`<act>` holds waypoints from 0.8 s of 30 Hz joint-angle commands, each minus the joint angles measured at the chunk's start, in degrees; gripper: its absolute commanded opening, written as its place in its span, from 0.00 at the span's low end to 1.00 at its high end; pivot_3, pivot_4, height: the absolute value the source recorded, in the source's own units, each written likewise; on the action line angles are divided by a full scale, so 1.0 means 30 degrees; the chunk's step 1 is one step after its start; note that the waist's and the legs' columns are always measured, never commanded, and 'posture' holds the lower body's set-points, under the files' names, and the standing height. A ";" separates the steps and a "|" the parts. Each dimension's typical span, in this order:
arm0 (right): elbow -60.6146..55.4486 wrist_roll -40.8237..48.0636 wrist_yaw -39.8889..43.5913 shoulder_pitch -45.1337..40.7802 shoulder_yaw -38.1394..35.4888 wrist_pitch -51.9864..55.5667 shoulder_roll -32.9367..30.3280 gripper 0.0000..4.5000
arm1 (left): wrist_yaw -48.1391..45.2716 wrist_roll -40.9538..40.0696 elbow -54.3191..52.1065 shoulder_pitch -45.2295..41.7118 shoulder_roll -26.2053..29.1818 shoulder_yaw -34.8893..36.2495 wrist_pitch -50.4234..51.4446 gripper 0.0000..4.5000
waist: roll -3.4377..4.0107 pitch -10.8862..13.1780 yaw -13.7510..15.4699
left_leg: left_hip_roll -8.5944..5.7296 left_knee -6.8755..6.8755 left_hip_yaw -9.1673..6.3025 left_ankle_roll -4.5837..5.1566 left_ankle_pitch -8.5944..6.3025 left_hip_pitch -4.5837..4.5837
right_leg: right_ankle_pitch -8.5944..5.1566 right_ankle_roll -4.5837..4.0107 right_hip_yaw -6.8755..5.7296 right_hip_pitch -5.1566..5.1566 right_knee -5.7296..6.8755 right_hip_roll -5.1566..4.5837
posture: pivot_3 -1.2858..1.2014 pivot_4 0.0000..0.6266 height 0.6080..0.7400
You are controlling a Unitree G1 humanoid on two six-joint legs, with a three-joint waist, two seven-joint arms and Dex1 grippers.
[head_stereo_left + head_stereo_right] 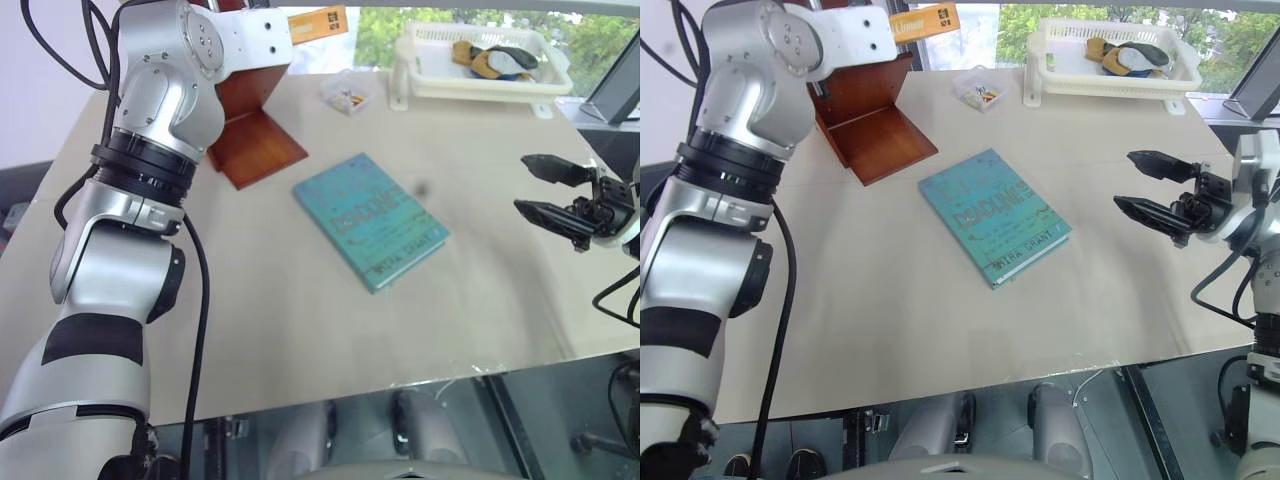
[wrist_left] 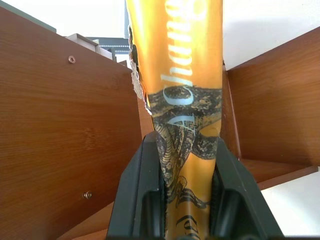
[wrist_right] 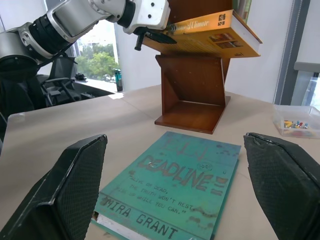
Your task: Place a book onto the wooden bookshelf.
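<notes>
We see the left pincer (image 3: 150,37) clamped on one end of the orange-yellow book (image 3: 215,32), its two black fingers (image 2: 137,200) pressed against either face of the cover. The book is held up in the air, roughly level, at the upper tier of the wooden bookshelf (image 3: 192,92), whose reddish-brown side panel and flat board stand at the far left part of the surface (image 1: 300,320). In the left wrist view the book runs straight out between the fingers, with the shelf's wooden panels on both sides of it; we cannot tell whether the book touches the wood.

The right pincer (image 1: 1150,190) hangs over the right side of the surface with its fingers spread wide and nothing between them. It points toward a teal book (image 1: 370,218) titled "Deadline", which lies flat near the middle of the surface, well apart from the shelf.

At the far edge stands a white plastic basket (image 1: 430,75) with a few dark and yellow items inside, and just beside it a small clear box (image 1: 347,93) with small coloured bits.
</notes>
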 commanded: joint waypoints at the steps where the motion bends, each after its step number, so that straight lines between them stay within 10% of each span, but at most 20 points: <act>1: -0.0889 0.0538 -0.0278 0.0355 -0.1018 -0.0354 0.0061 1.00 | 0.0026 0.0442 0.0001 -0.0537 0.0368 0.0161 0.0262 0.37 | 0.0000 0.0000 -0.0008 | 0.0000 0.0000 0.0002 0.0000 0.0000 0.0000 | 0.0000 0.0000 0.0001 0.0000 0.0001 0.0000 | 0.52 0.24 1.00; 7: -0.0962 0.0761 -0.0340 0.0395 -0.1345 -0.0210 -0.0002 1.00 | -0.0018 0.0454 0.0338 -0.0759 0.0590 0.0273 0.0163 0.98 | 0.0000 0.0000 0.0011 | -0.0001 -0.0001 0.0003 0.0000 0.0000 0.0002 | 0.0000 0.0000 0.0005 -0.0003 0.0005 -0.0001 | 0.52 0.24 1.00; 24: -0.0131 0.0655 0.0062 -0.0316 -0.1194 -0.0402 0.0025 1.00 | -0.1281 0.0240 -0.0945 -0.0362 0.1292 0.0549 0.0346 0.98 | 0.0000 0.0000 0.0038 | -0.0002 0.0006 0.0003 0.0000 0.0000 0.0001 | 0.0000 0.0000 0.0006 -0.0003 0.0014 -0.0003 | 0.52 0.24 1.00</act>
